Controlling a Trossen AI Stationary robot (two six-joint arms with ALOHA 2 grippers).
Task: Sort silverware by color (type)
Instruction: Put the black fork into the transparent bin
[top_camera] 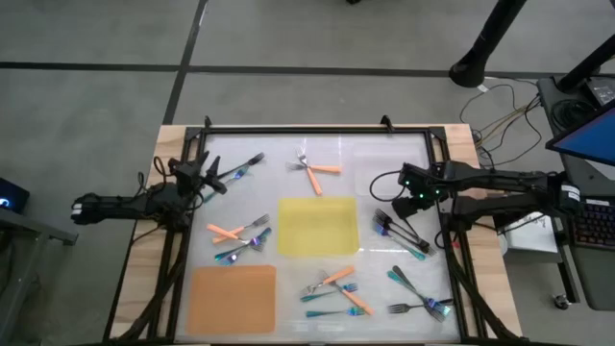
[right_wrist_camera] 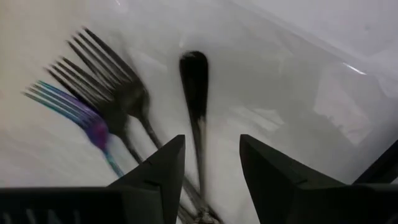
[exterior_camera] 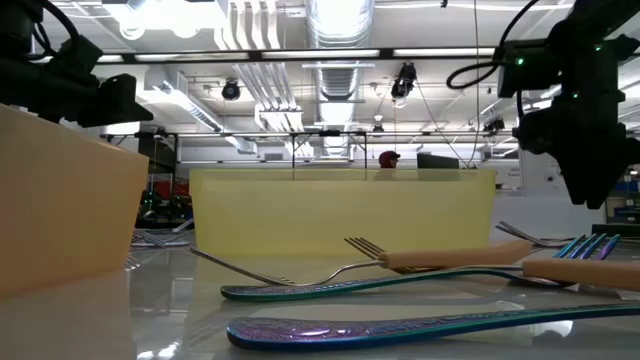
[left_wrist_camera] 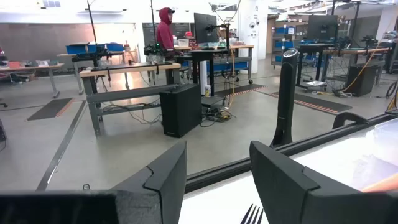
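Right wrist view: dark fork (right_wrist_camera: 196, 106) between pincer (right_wrist_camera: 211, 180) fingers.

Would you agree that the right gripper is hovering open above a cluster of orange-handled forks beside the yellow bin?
Not quite: the right gripper is open, but the forks below it are dark grey metal forks with one iridescent blue-teal fork, not orange-handled ones, as the right wrist view shows. The cluster does lie beside the yellow bin.

dark forks (right_wrist_camera: 118, 93) blurred, handles behind right gripper (right_wrist_camera: 211, 171)
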